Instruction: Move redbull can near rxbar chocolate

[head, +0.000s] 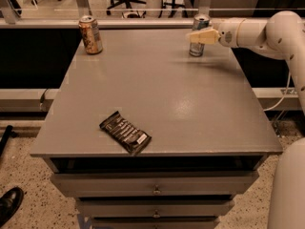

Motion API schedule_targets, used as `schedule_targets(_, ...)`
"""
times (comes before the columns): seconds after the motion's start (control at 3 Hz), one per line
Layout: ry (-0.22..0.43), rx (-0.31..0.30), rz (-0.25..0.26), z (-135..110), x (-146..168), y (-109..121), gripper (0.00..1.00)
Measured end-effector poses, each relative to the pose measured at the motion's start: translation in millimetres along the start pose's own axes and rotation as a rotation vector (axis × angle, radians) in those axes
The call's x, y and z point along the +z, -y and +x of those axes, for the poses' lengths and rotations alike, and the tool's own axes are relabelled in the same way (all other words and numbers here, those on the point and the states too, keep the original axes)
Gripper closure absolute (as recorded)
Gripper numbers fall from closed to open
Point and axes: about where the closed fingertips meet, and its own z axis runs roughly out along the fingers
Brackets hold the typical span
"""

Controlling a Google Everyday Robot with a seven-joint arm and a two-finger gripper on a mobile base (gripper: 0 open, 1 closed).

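The redbull can (198,22), slim, blue and silver, stands upright at the back right of the grey table (157,85). My gripper (202,36) reaches in from the right on a white arm and sits right at the can, crossing its middle. The rxbar chocolate (125,132), a dark glossy bar with white lettering, lies flat near the front left edge, far from the can.
An orange-gold can (90,34) stands at the back left corner. Drawers (155,190) sit under the tabletop. A shoe (9,205) shows on the floor at the lower left. Office chairs stand behind the glass at the back.
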Motion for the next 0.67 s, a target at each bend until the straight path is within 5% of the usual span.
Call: schedule_targets(0.67,0.019,0.032,-0.022,-0.5,0.2,-8.3,0.71)
